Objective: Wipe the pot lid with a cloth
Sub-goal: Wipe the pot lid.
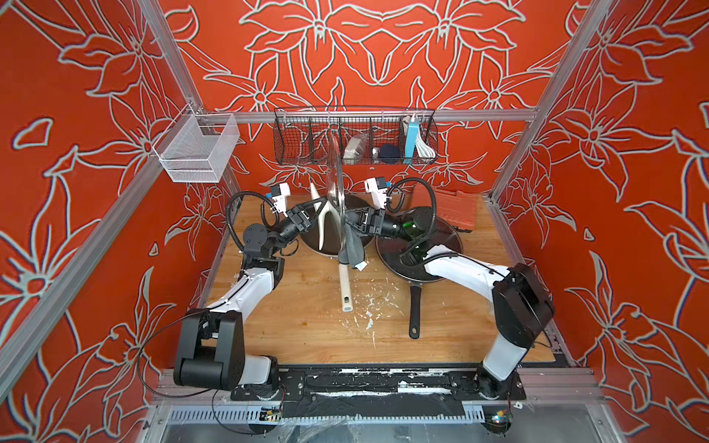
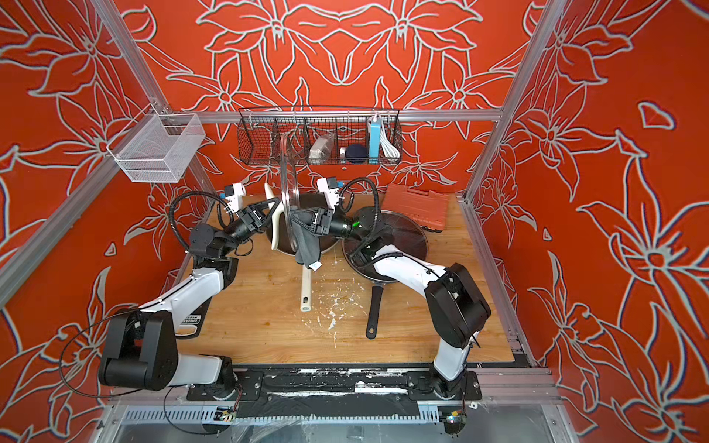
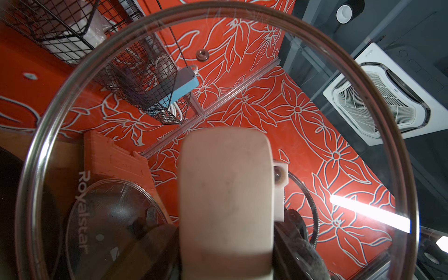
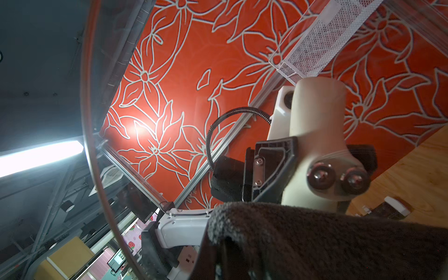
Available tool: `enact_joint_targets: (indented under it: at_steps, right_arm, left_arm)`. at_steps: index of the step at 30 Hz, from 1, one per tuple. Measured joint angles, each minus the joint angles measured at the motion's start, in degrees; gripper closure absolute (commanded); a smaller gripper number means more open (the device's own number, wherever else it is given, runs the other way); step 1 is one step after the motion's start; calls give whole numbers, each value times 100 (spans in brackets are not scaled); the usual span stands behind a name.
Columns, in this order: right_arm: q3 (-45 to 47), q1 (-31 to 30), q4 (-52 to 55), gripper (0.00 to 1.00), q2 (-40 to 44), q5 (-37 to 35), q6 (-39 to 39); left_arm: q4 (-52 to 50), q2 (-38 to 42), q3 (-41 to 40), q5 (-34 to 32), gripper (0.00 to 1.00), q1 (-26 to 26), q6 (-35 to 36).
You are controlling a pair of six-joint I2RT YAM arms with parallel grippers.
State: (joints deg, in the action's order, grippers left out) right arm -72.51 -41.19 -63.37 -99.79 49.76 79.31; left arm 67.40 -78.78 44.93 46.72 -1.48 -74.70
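— Where is the pot lid to be found?
— The round, clear glass, metal-rimmed pot lid (image 1: 336, 184) (image 2: 288, 184) is held upright on edge over a dark round pan with a long cream handle (image 1: 312, 239), between the two arms. Its cream-white bar handle (image 1: 321, 220) is turned towards the left arm.

— How is the left gripper set?
— The left gripper (image 1: 316, 218) is clamped on that bar handle, which is seen close up against the glass in the left wrist view (image 3: 225, 194).

— And the right gripper?
— The right gripper (image 1: 350, 221) is pinched tight on a dark grey microfibre cloth (image 1: 353, 251), held at the face of the lid away from the handle. Whether the glass is actually touched cannot be told. The rest of the cloth is seen hanging down, with a small white tag (image 1: 360, 265) at its lower end.

— What else is seen on the light wooden tabletop (image 1: 307, 330)?
— A black frying pan (image 1: 414, 310) covered by a second glass lid (image 1: 445, 230) is seen under the right arm, and an orange plastic case (image 1: 458, 209) behind it.
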Motion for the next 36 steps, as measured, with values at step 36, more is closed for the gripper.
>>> enact_joint_targets:
  at_steps: [36]
  right_arm:
    - [-4535,647,1246,100,-1871,568,402]
  left_arm:
    - [109,319,-101,866,100,37,-378]
